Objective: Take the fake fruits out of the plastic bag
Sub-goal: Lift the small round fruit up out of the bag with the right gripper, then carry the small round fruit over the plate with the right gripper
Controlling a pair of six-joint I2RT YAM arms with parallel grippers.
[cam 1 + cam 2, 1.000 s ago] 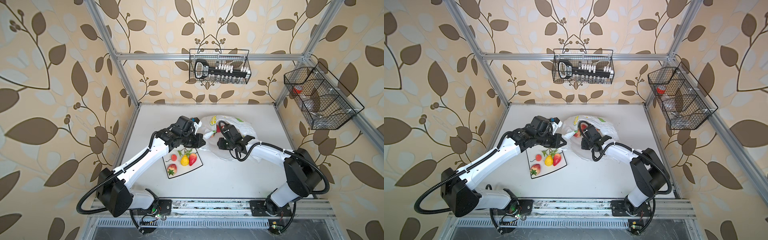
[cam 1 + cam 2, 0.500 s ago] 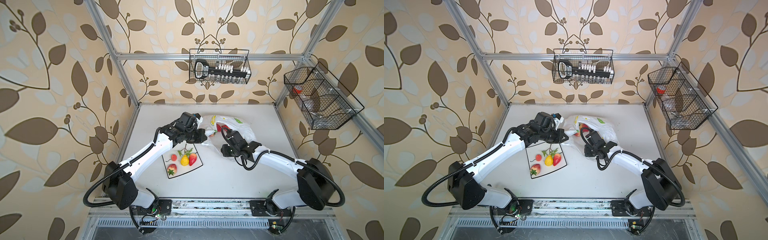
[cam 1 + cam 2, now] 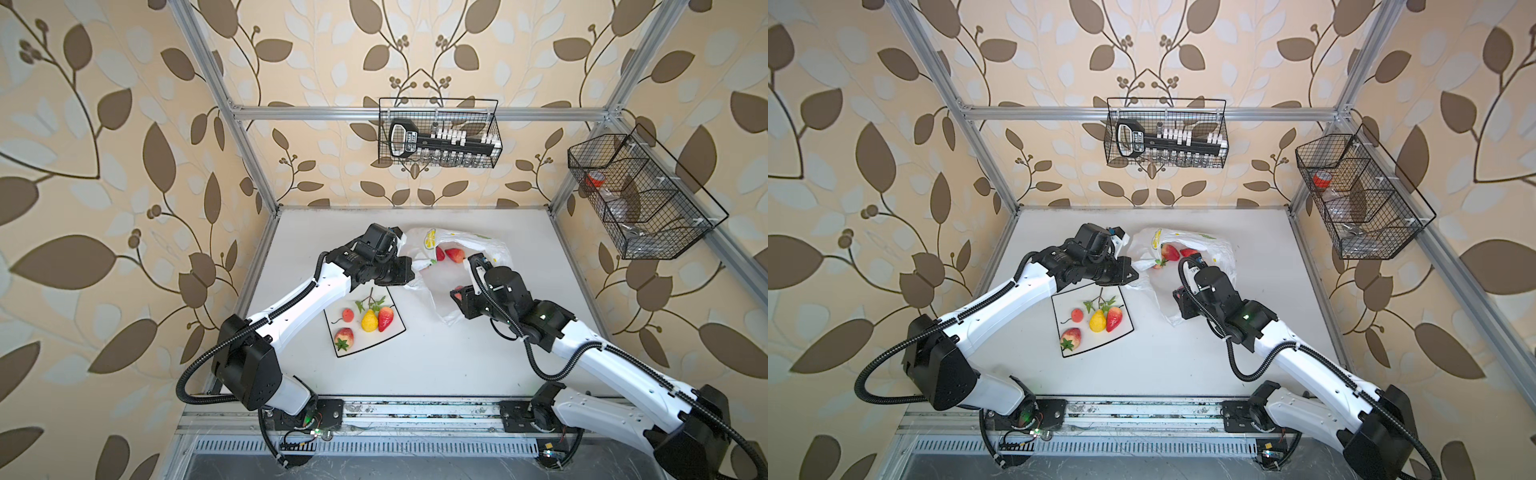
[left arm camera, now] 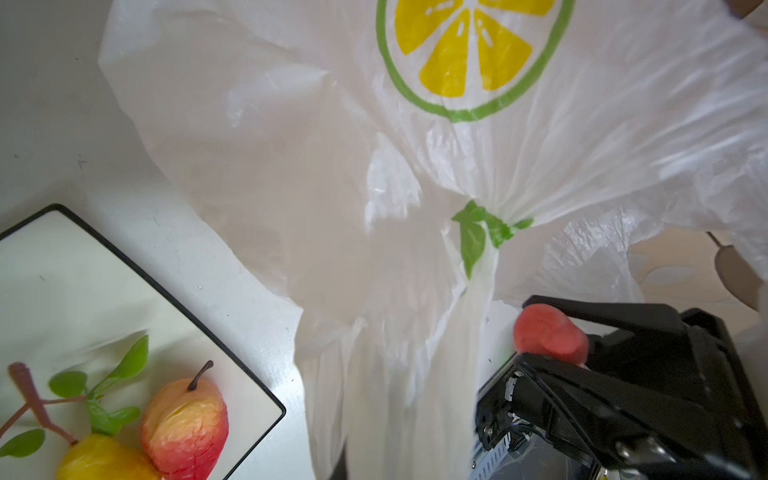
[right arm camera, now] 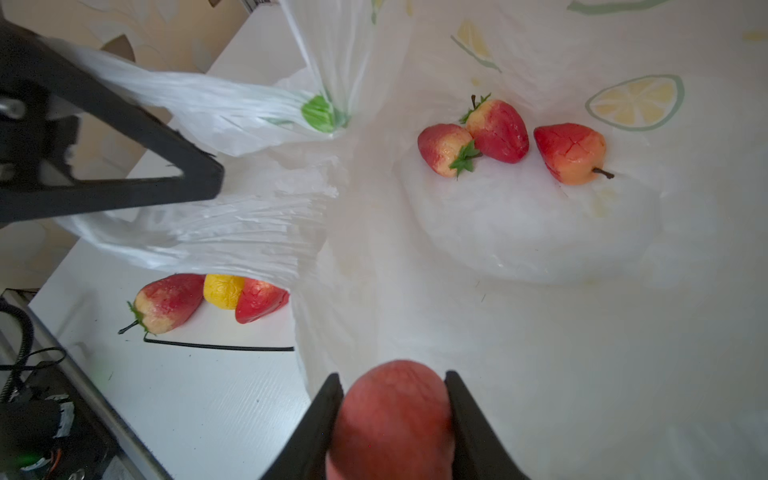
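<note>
Because your left tool [image 3: 407,276] is shut on the bag [image 4: 291,166], holding its mouth up, your right tool [image 5: 392,376], half closed on a red fruit [image 5: 390,415], can pull it out.

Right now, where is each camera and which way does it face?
Top views: overhead, looking down on left arm, right arm, plate, bag.
Left wrist: on left arm, faces bag's outside; right end effector shows.
Right wrist: on right arm, looks into bag; own end effector grips red fruit.
Shared: both wrist views show that fruit.

Left pincer [image 3: 409,275] clamped shut; right pincer [image 5: 392,380] half-closed, gripping.
</note>
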